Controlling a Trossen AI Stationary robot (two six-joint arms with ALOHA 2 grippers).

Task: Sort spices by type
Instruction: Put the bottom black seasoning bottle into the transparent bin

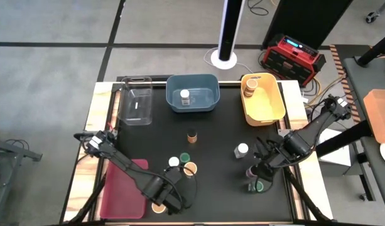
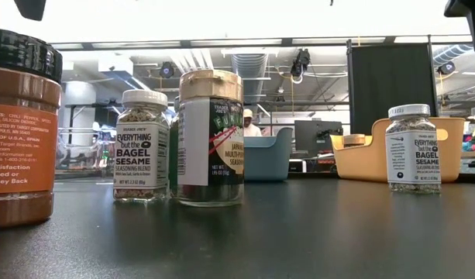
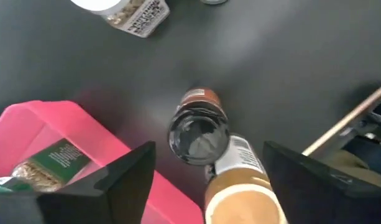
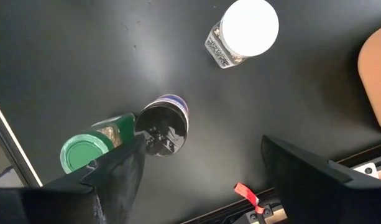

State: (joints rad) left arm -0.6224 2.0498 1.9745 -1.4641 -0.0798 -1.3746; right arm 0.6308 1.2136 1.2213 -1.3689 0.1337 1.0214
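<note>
My left gripper (image 1: 162,199) (image 3: 209,149) is open and hovers at the table's near edge, beside the red bin (image 1: 120,191). Below and between its fingers stand a dark-lidded jar (image 3: 199,134) and a tan-lidded jar (image 3: 243,199). One green-labelled jar (image 3: 53,162) lies in the red bin (image 3: 47,124). My right gripper (image 1: 258,172) (image 4: 202,143) is also open, above a dark-lidded jar (image 4: 162,127) and a green-lidded jar (image 4: 84,152). A white-lidded jar (image 4: 249,28) stands farther off. More jars stand upright mid-table: white (image 1: 174,161), green (image 1: 186,156), tan (image 1: 190,168) and brown (image 1: 192,135).
Along the far edge sit a clear bin (image 1: 135,100), a blue bin (image 1: 192,85) holding a white-lidded jar (image 1: 185,95), and a yellow bin (image 1: 267,110) holding a tan-lidded jar (image 1: 249,85). A person shows in the room behind the table in the low view.
</note>
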